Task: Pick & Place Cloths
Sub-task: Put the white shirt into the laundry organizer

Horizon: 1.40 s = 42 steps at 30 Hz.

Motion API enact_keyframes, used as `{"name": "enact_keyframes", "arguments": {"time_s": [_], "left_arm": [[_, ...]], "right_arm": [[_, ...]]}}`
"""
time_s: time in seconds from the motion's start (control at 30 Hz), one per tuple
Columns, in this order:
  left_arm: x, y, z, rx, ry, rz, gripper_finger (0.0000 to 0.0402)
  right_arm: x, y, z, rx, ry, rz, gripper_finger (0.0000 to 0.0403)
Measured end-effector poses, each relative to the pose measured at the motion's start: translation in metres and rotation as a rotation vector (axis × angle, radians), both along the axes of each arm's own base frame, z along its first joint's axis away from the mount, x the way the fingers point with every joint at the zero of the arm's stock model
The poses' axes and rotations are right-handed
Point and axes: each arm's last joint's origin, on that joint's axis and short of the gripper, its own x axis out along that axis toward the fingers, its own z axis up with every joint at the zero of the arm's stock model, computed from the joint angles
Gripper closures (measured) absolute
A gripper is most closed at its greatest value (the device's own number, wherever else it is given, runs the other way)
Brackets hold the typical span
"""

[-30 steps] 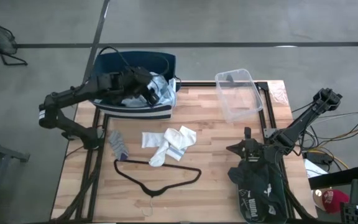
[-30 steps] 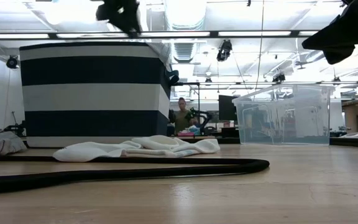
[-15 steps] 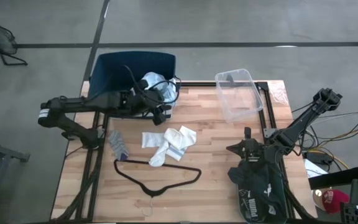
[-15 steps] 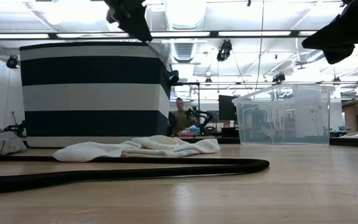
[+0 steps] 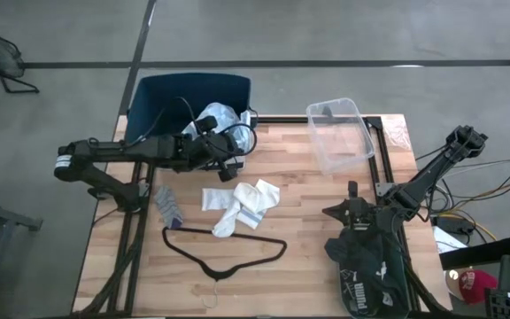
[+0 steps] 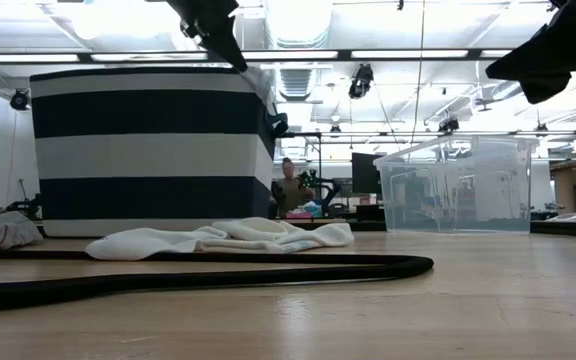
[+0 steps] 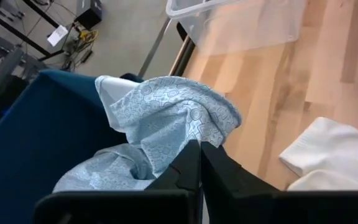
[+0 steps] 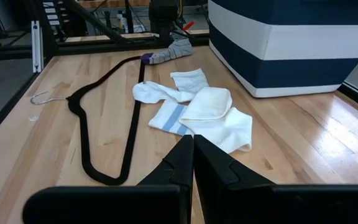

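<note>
A pale-blue shirt (image 5: 218,118) lies heaped in the navy striped bin (image 5: 162,97) at the table's far left, one fold (image 7: 173,112) reaching over the bin's near-right corner. My left gripper (image 5: 228,151) is at that corner, shut on the fold. Small white pieces (image 5: 242,202) and a grey piece (image 5: 166,204) lie flat on the wood beside a black hanger (image 5: 224,248). My right gripper (image 5: 348,211) waits shut above the table's near right; between its fingers (image 8: 191,143) is nothing. My left gripper pinches the lower edge of the shirt's overhanging fold (image 7: 194,138) between its two fingertips. The fingers slant down from the table's near left. One layer or several, I cannot tell. The rest of the shirt (image 7: 98,177) rests slack in the bin.
A clear plastic container (image 5: 339,133) stands at the far right of the table. A black garment (image 5: 366,270) is draped by the right arm at the near right edge. In the low view the bin (image 6: 148,150) rises behind the white pieces (image 6: 228,238).
My left gripper has come from over the bin's middle toward its near-right corner, sinking and rolling as it went, and has shut at the shirt's fold. The shirt's overhanging fold has shifted a little; the rest stays in the bin.
</note>
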Motion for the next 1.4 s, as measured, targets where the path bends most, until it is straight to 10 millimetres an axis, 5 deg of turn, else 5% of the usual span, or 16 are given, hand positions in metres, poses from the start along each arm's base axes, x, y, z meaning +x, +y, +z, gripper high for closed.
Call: {"name": "enact_keyframes", "arguments": {"time_s": [0.4,0.63,0.93,1.1,1.4], "left_arm": [[-0.001,0.002,0.024,0.106,-0.051,0.057,0.0399],[-0.021,0.008,0.015,0.263,0.168,0.287,0.0398],[-0.037,0.008,0.001,0.073,0.152,0.426,0.0383],[-0.04,0.009,0.0,0.045,0.163,0.441,0.0342],[-0.048,0.009,0.004,0.026,0.096,0.51,0.0209]], "right_arm": [[-0.001,-0.001,-0.006,0.008,0.009,-0.006,0.0394],[-0.001,-0.001,-0.006,0.008,0.008,-0.006,0.0394],[-0.001,-0.001,-0.005,0.01,-0.002,-0.01,0.0394],[0.0,0.0,-0.002,0.032,-0.036,-0.007,0.0394],[0.001,0.0,-0.001,0.033,-0.045,-0.005,0.0394]]}}
